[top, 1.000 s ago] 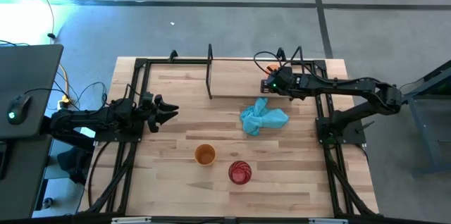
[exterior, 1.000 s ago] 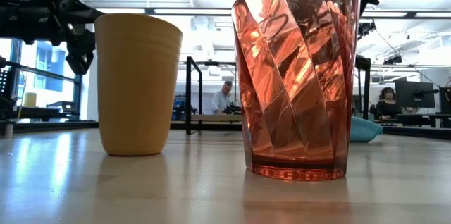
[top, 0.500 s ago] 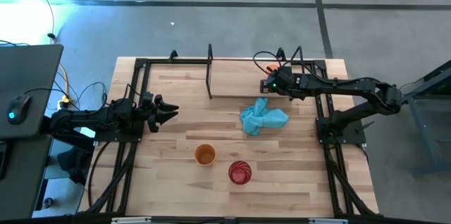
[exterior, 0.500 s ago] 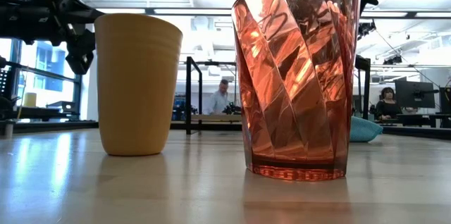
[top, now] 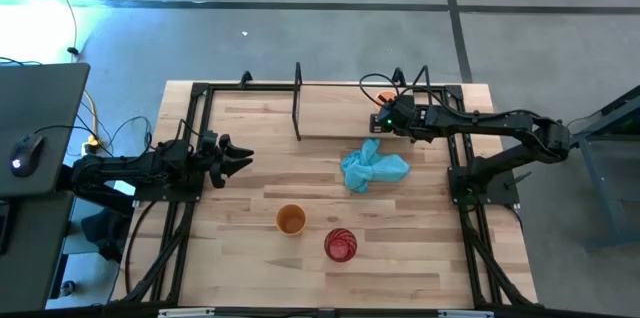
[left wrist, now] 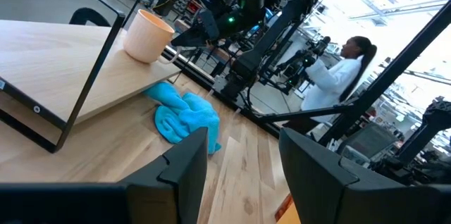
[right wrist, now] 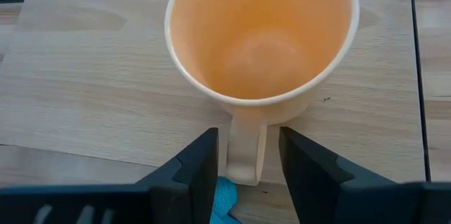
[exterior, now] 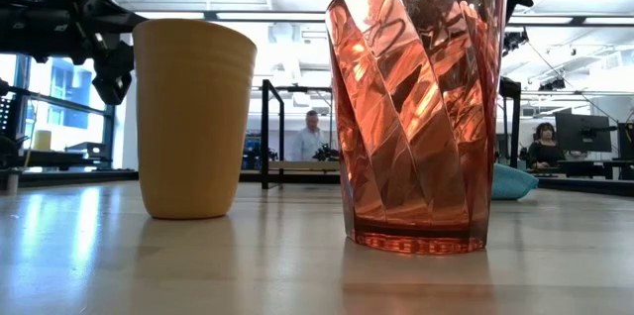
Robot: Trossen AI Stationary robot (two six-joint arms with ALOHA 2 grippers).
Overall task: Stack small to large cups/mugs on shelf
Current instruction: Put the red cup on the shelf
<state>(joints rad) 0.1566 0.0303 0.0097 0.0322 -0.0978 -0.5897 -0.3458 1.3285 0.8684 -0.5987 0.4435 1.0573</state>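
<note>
Right gripper (right wrist: pixel 246 155), jaws spread astride the handle of the mug (right wrist: pixel 261 37) on the shelf (right wrist: pixel 84 97): rigid, light, likely slick; grip the handle.

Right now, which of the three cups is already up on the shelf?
The pale orange handled mug: it stands on the light-wood shelf board, its handle between the right hand's fingers. The amber-orange cup and red translucent cup stand on the tabletop.
</note>
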